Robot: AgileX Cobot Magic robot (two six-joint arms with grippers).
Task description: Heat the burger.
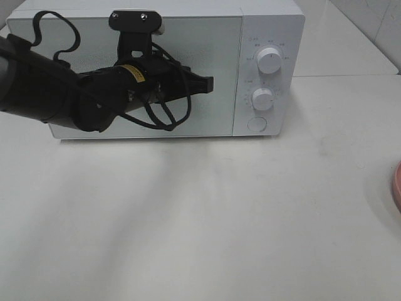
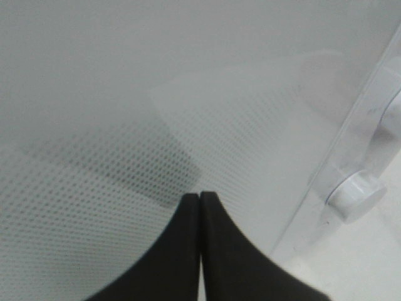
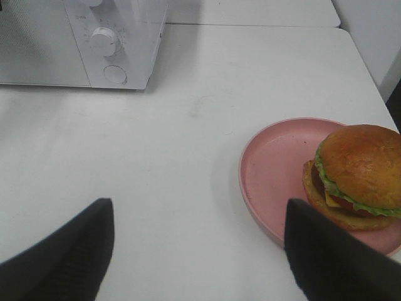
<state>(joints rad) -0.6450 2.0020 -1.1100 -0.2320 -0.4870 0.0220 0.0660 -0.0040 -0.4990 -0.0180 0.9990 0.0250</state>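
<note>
The burger, with a golden-brown bun, lettuce and patty, sits on a pink plate in the right wrist view. My right gripper hangs open above the table short of the plate, with nothing between its fingers. The white microwave stands at the back with its door closed. My left gripper is shut and empty, its tip close to the door's right side; in the left wrist view the joined fingertips point at the door's mesh window.
The microwave's panel carries two knobs and a round button. Only an edge of the pink plate shows at the right border of the high view. White table lies in front.
</note>
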